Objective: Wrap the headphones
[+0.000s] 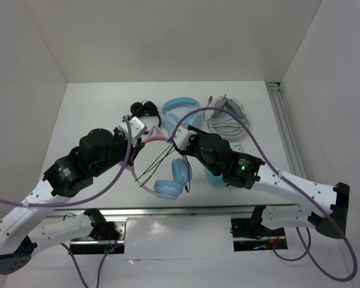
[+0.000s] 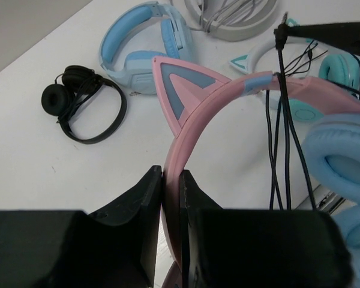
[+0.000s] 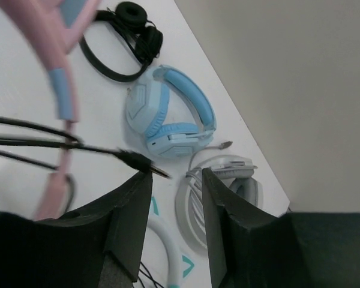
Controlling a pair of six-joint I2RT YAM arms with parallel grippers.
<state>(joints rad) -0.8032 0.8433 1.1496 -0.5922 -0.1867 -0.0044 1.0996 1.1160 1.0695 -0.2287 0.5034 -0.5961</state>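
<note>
left hand [image 2: 171, 180]: pressed together on the pink headband [image 2: 195, 123] of the headphones [image 1: 168, 189], pinching it just below a cat ear [image 2: 180, 90].
right hand [image 3: 177, 180]: fingers spread, clamping nothing; the plug [image 3: 141, 162] lies at the mouth of the gap, beside one fingertip.
headphones: centre of the top view, between both hands; light blue ear cups [image 2: 342, 150] toward lower centre.
cable [image 2: 281, 102]: thin, black, several strands crossing the headband.
desk [image 1: 90, 120]: white; the upper part carries black headphones [image 1: 145, 109], a plain light blue pair [image 1: 180, 103] and a white-grey headset [image 1: 227, 113].
</note>
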